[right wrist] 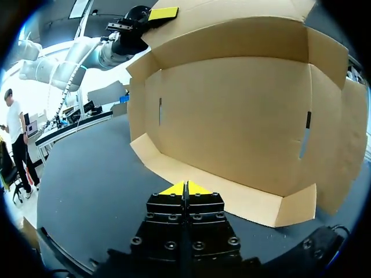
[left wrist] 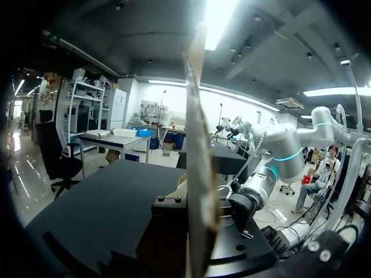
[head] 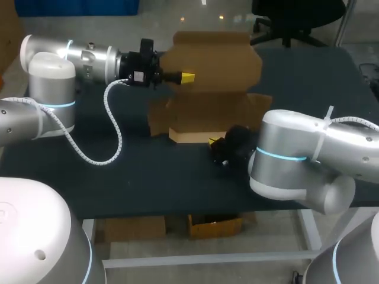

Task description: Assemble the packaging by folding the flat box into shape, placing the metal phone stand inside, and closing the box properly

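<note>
Pinching cardboard box [head: 219, 59], left gripper [head: 187, 77]; right gripper [right wrist: 185, 189] closed

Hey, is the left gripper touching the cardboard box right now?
Touching. The right wrist view shows the left gripper with its yellow tip on the box's top flap. The left wrist view shows that flap edge-on within its grip.

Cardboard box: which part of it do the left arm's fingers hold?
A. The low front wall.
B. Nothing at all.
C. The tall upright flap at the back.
C: the left arm's fingers pinch the upright flap, one yellow tip lying against it.
</note>
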Available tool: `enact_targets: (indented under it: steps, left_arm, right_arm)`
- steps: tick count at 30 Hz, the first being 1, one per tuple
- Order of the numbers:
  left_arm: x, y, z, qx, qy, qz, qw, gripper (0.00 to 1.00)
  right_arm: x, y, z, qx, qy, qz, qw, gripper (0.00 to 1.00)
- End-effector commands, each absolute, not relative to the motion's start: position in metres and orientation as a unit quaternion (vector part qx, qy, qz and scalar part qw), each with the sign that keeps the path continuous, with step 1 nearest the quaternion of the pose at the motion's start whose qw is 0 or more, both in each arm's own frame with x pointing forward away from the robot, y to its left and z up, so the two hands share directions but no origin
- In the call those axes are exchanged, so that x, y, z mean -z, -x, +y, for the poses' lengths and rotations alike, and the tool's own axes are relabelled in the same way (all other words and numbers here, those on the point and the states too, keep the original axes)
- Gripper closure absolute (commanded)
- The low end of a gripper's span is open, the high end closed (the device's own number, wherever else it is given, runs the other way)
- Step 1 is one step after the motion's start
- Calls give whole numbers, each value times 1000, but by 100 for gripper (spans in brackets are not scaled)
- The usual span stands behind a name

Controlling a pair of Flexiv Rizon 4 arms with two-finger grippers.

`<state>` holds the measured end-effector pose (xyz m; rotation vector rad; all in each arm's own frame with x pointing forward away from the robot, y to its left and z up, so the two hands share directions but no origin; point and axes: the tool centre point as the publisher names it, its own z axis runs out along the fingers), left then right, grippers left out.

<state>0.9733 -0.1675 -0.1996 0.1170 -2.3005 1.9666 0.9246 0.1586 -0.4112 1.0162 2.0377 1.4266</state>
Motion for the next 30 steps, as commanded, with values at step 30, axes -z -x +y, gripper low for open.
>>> enact_targets:
  steps: [30]
  left_arm:
    - [201, -975, -167, -648, -37, -758, 58, 100]
  right_arm:
    - [429, -944, 166, -505, -410, 715, 256, 100]
